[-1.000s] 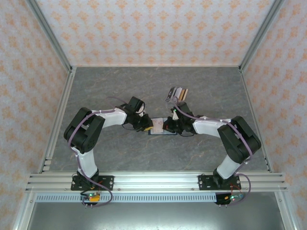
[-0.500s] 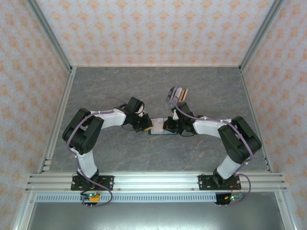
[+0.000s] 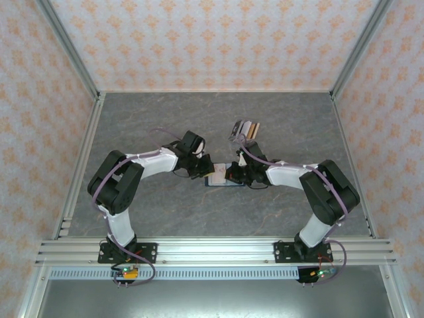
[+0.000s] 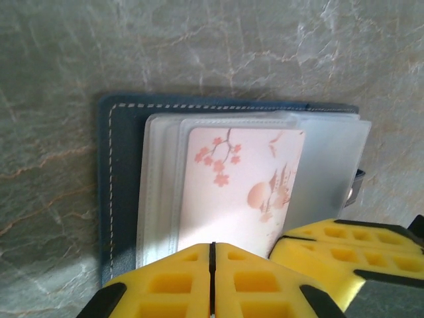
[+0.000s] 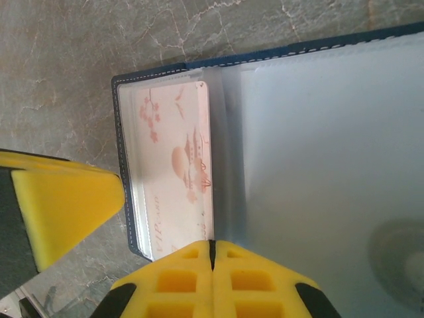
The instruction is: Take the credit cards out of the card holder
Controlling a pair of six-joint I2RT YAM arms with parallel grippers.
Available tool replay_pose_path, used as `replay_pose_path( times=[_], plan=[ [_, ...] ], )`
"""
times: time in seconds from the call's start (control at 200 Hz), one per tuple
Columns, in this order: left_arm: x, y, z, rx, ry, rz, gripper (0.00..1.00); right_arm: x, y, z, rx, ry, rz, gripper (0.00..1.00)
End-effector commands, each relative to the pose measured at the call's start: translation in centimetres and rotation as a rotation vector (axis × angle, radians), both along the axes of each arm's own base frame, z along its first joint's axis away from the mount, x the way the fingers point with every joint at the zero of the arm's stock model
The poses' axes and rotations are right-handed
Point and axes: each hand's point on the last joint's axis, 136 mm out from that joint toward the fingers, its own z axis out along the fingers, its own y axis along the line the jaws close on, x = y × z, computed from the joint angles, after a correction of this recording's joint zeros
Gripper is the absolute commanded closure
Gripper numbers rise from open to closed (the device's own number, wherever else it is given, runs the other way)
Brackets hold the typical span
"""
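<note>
On the table (image 3: 165,119), card holder (image 3: 222,181) lengthwise left-right.

Text found: "VIP CARD", small reddish letters on the pink card (image 5: 175,165), right wrist view. It runs sideways along the card's long edge, near the lower corner. The card sits in a clear sleeve (image 5: 228,152) of the card holder (image 5: 122,132). The letters are tiny and rotated, so the reading is a bit shaky. Same card (image 4: 238,192) in the left wrist view: blossom artwork, no lettering legible. Top view: too small to read anything.
</note>
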Motion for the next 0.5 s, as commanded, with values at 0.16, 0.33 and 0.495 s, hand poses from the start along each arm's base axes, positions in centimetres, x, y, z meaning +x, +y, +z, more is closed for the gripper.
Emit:
replay_pose_path(
  times=[0.16, 0.33, 0.495],
  plan=[
    [-1.2, 1.2, -3.0, 0.101, 0.068, -0.016, 0.92, 0.8, 0.2, 0.8, 0.013, -0.036, -0.006, 1.0],
    [-1.5, 2.1, -3.5, 0.142, 0.076, -0.018, 0.92, 1.0, -0.3, 1.1, 0.021, -0.045, -0.025, 1.0],
    [-1.7, 2.5, -3.6, 0.155, 0.083, -0.018, 0.92, 1.2, -1.1, 1.4, 0.051, -0.043, -0.047, 1.0]
  ],
)
